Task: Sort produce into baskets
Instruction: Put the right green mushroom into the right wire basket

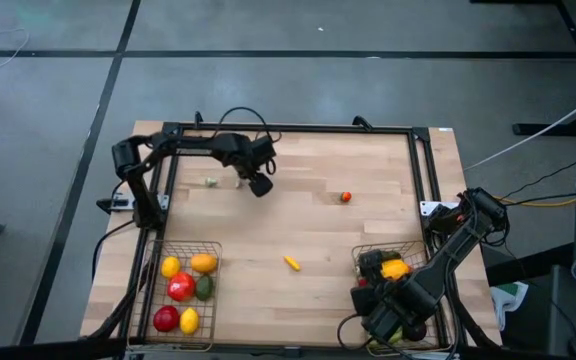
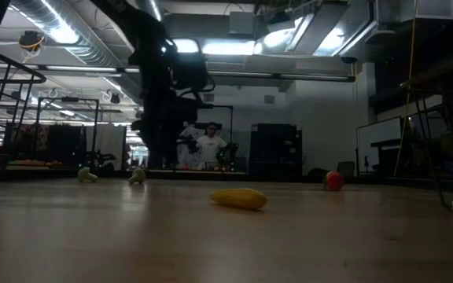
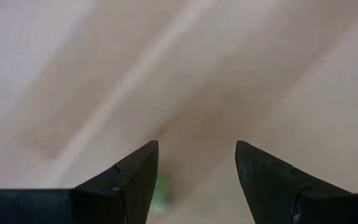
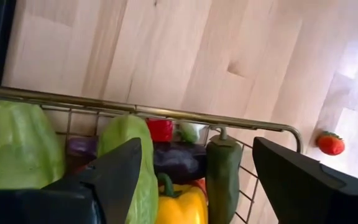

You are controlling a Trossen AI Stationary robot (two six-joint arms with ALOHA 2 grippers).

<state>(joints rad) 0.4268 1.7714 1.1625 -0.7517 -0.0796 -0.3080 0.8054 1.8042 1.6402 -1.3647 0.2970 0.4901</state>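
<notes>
While the right gripper (image 1: 393, 318) hangs over the right basket (image 1: 363, 252) at the table's near right corner, its fingers (image 4: 114, 171) stand well apart with nothing between them; directly under them lie a yellow pepper (image 4: 179, 205), a dark green pepper (image 4: 222, 177), a purple eggplant (image 4: 179, 158), a small red piece (image 4: 160, 129) and two large pale green pieces (image 4: 14, 146); beyond the basket's rim, past the fingertips, a red strawberry-like piece (image 4: 331, 143) sits on the bare wood; from above, an orange piece (image 1: 395, 268) shows in the same basket just behind the gripper.

The left gripper (image 1: 259, 186) hovers low over the far left part of the table (image 1: 308, 225); its fingers (image 3: 135, 171) are parted and hold nothing; a blurred green thing (image 3: 161, 190) shows just beside one fingertip, and what it is I cannot tell; two small pale green pieces (image 1: 211, 182) lie on the wood close beside this gripper; a small red piece (image 1: 346, 197) lies well off towards the right arm's side; a yellow banana-like piece (image 1: 292, 263) lies near the table's middle, between the two grippers.

The left basket (image 1: 158, 262), at the near left corner and well apart from the left gripper, holds yellow, orange, red and green pieces (image 1: 183, 288).
</notes>
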